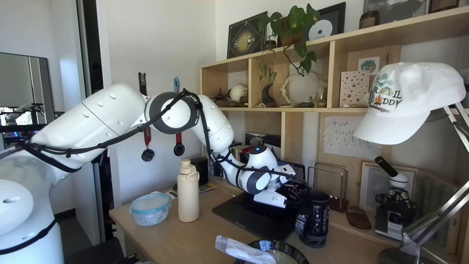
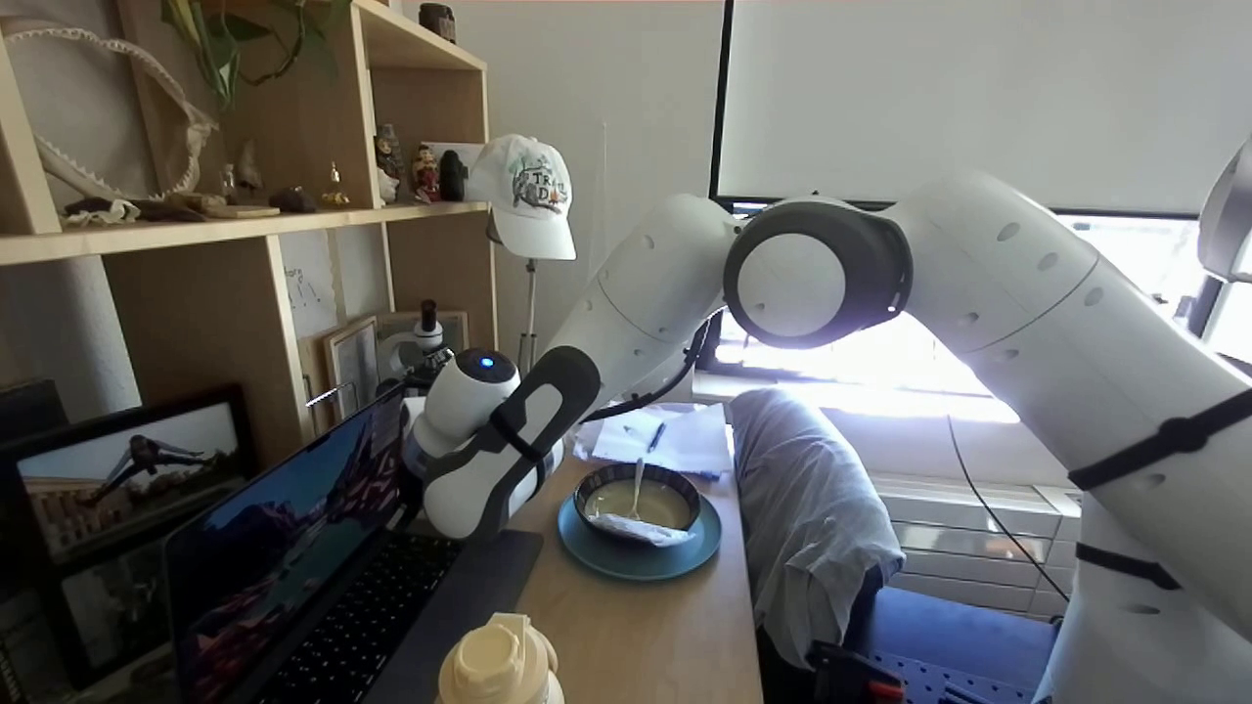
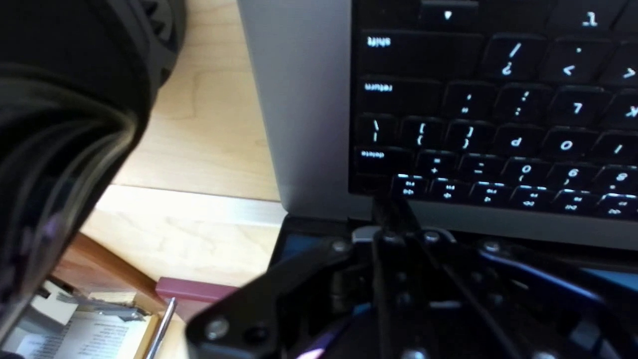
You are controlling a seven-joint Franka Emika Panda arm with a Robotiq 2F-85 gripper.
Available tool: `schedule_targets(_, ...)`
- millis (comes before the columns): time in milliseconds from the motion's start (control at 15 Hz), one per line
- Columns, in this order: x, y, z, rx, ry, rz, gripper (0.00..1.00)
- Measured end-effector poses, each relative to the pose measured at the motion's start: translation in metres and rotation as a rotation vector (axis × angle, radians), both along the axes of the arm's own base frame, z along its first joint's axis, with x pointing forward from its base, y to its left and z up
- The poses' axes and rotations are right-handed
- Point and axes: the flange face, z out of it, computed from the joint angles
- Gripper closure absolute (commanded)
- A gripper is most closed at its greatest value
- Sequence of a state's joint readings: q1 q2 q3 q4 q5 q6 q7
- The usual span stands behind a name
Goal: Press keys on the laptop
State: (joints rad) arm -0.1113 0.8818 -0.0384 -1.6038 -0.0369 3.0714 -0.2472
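Several rows of dark keys (image 3: pixel 518 142), seen upside down in the wrist view, cover the deck of the laptop (image 2: pixel 489 587), which stands open on the wooden surface (image 1: pixel 205 234), its screen (image 2: pixel 313 538) showing a red, blue and dark picture. At the corner by the delete key (image 3: pixel 381 163) is the end effector (image 3: pixel 394 209), its fingers (image 3: pixel 384 212) drawn together into one narrow tip; whether that tip touches a key cannot be told. The arm (image 1: pixel 91 113) comes in from the left edge of an exterior view, climbs to a dark-ringed elbow (image 1: pixel 174 113) high over the surface, then slopes down to a wrist (image 1: pixel 258 181) bent low over the keys, a blue light (image 1: pixel 258 149) on top. A black cable (image 1: pixel 121 138) runs along it. Just beside the laptop, on the delete-key side, stands a black mug (image 1: pixel 318 223); on the opposite side a cream bottle (image 1: pixel 188 198) stands upright, with a lidded tub (image 1: pixel 150 218) near it. Near the laptop's front corner on the mug side, a dark bowl (image 2: pixel 626 474) sits on a blue plate (image 2: pixel 641 569). Behind the laptop rises a wooden shelf (image 1: pixel 332 77), with a microscope (image 1: pixel 394 207) standing in front of it.
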Motion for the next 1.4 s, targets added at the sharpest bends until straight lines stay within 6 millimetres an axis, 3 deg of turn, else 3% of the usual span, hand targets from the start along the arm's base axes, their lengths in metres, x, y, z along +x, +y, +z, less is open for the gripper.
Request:
schedule_targets(333,0.006,-0.003,-0.013,-0.002,0.0,-0.002,1.0)
schedule_targets(1400,0.011,-0.007,-0.014,0.018,-0.013,-0.023,1.0)
